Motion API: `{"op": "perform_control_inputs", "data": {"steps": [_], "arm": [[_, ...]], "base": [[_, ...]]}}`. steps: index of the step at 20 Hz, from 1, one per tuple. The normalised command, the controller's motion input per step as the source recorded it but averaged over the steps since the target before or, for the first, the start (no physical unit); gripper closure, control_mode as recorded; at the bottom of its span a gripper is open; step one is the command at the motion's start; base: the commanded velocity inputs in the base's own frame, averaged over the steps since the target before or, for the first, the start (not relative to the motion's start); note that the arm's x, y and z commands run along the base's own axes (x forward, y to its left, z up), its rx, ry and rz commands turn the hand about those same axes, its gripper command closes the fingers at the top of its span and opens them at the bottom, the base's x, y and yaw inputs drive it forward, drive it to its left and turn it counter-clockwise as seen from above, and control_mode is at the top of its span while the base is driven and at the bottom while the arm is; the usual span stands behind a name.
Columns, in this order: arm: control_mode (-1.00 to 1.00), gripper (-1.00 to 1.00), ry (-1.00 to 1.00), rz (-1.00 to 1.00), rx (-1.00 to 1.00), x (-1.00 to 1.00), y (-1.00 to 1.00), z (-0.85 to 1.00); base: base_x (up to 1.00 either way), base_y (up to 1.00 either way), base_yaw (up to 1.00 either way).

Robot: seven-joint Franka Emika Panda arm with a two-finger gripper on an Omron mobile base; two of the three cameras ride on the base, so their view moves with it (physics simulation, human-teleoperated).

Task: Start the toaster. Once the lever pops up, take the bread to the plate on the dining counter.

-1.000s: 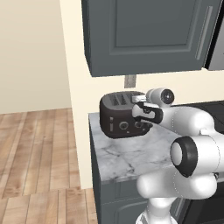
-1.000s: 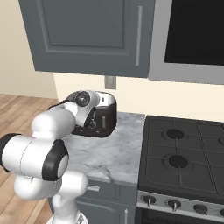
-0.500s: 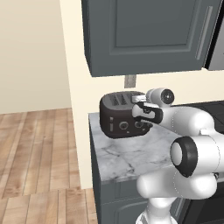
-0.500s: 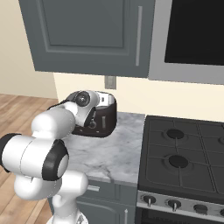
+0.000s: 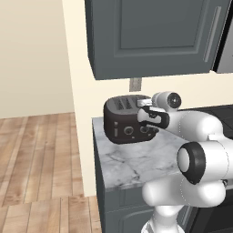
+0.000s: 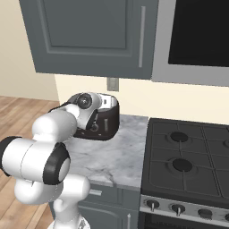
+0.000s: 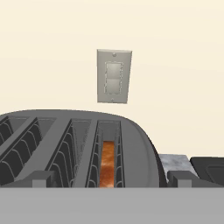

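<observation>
The dark two-finger gripper (image 5: 146,119), jaws wide and empty, hovers at the right end of the dark grey rounded toaster (image 5: 123,123) on the marble counter (image 5: 136,159). In the hand view, the brown toasted bread slice (image 7: 106,168) lies at twelve o'clock, sunk in the rightmost slot, long axis running away from the fingers.

Marble countertop and its load

A grey-veined marble counter (image 5: 136,159) over dark grey cabinets sits at frame centre. The dark grey toaster (image 5: 124,120) stands directly on its rear portion, near the cream wall; a black stove (image 6: 188,156) adjoins it.
</observation>
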Motion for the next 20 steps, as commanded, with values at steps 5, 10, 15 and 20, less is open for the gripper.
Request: {"op": "perform_control_inputs", "data": {"steps": [5,10,15,20], "arm": [[-1.00,-1.00,0.00,0.00,0.00,0.00,0.00,0.00],[-1.00,-1.00,0.00,0.00,0.00,0.00,0.00,0.00],[-1.00,-1.00,0.00,0.00,0.00,0.00,0.00,0.00],[-1.00,-1.00,0.00,0.00,0.00,0.00,0.00,0.00]], "base": [[0.00,0.00,0.00],[0.00,0.00,0.00],[0.00,0.00,0.00],[0.00,0.00,0.00]]}}
